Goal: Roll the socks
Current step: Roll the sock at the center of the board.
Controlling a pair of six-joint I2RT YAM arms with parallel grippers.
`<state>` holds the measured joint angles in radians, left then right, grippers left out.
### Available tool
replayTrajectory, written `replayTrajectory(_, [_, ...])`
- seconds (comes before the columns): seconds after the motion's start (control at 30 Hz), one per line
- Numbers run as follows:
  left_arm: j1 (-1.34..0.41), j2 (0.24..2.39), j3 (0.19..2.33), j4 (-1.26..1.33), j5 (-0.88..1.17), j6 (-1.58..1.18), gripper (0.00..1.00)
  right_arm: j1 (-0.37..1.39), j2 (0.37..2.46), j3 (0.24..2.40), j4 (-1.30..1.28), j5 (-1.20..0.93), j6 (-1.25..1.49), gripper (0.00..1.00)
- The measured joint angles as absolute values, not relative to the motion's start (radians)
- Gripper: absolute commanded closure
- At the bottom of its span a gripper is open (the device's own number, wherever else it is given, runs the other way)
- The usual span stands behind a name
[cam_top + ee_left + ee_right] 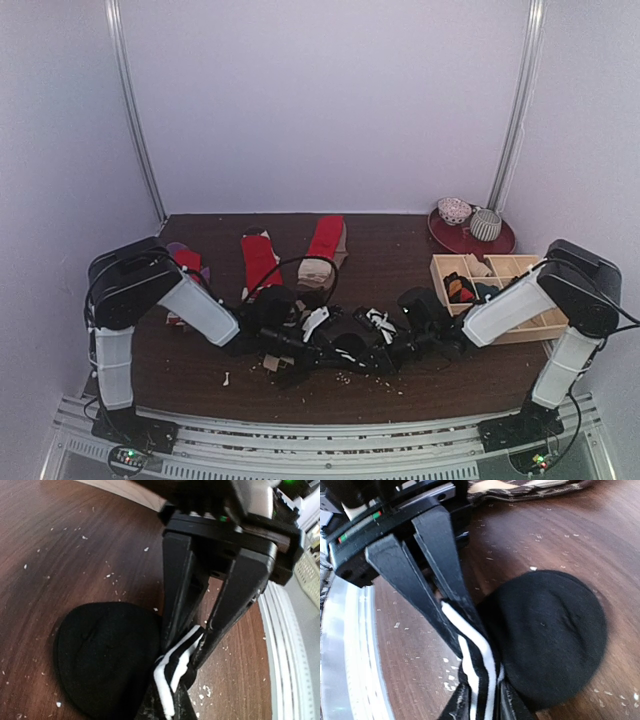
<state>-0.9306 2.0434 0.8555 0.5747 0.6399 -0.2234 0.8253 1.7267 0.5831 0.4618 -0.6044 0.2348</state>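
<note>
A black sock with white stripes [345,338] lies at the near middle of the table, its body rolled into a round black bundle [102,660] [552,630]. The striped cuff [175,670] [480,667] sticks out from the bundle. My left gripper [186,647] [318,340] is shut on this cuff. My right gripper [462,625] [388,335] meets it from the other side, with the same cuff between its fingers. Red socks [258,258] [326,238], a red-and-purple sock [186,262] and an argyle sock [315,272] lie flat behind.
A pale wooden grid tray [520,325] with rolled socks in it stands at the right. Behind it, a red plate [450,238] holds two patterned bowls. Small white crumbs dot the dark wood. A metal rail [342,650] runs along the near edge.
</note>
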Motion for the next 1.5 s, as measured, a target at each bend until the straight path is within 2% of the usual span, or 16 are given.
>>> replayTrajectory(0.13, [-0.915, 2.062, 0.828, 0.634, 0.677, -0.342, 1.0, 0.84, 1.636, 0.542, 0.436, -0.474, 0.204, 0.61])
replayTrajectory(0.23, [-0.902, 2.082, 0.807, 0.712, 0.715, -0.397, 1.0, 0.874, 1.449, 0.422, 0.451, -0.31, 0.123, 0.55])
replayTrajectory(0.37, [-0.896, 2.096, 0.796, 0.77, 0.748, -0.434, 1.0, 0.975, 1.235, 0.295, 0.586, -0.163, -0.056, 0.52])
replayTrajectory(0.53, [-0.892, 2.1, 0.794, 0.787, 0.76, -0.45, 1.0, 1.036, 1.273, 0.273, 0.692, -0.111, -0.221, 0.52])
replayTrajectory(0.77, [-0.891, 2.111, 0.794, 0.792, 0.763, -0.455, 1.0, 1.066, 1.495, 0.347, 0.718, -0.089, -0.305, 0.53])
replayTrajectory(1.03, [-0.89, 2.116, 0.79, 0.807, 0.767, -0.455, 1.0, 1.073, 1.561, 0.399, 0.757, -0.089, -0.319, 0.55])
replayTrajectory(1.23, [-0.889, 2.118, 0.789, 0.813, 0.772, -0.455, 1.0, 1.074, 1.657, 0.453, 0.762, -0.088, -0.314, 0.71])
replayTrajectory(1.37, [-0.888, 2.119, 0.789, 0.815, 0.775, -0.455, 1.0, 1.074, 1.7, 0.476, 0.751, -0.076, -0.29, 0.78])
replayTrajectory(1.43, [-0.888, 2.119, 0.789, 0.815, 0.776, -0.454, 0.89, 1.074, 1.704, 0.481, 0.746, -0.073, -0.271, 0.81])
replayTrajectory(1.5, [-0.888, 2.119, 0.789, 0.813, 0.774, -0.447, 0.66, 1.074, 1.707, 0.491, 0.727, -0.075, -0.253, 0.83])
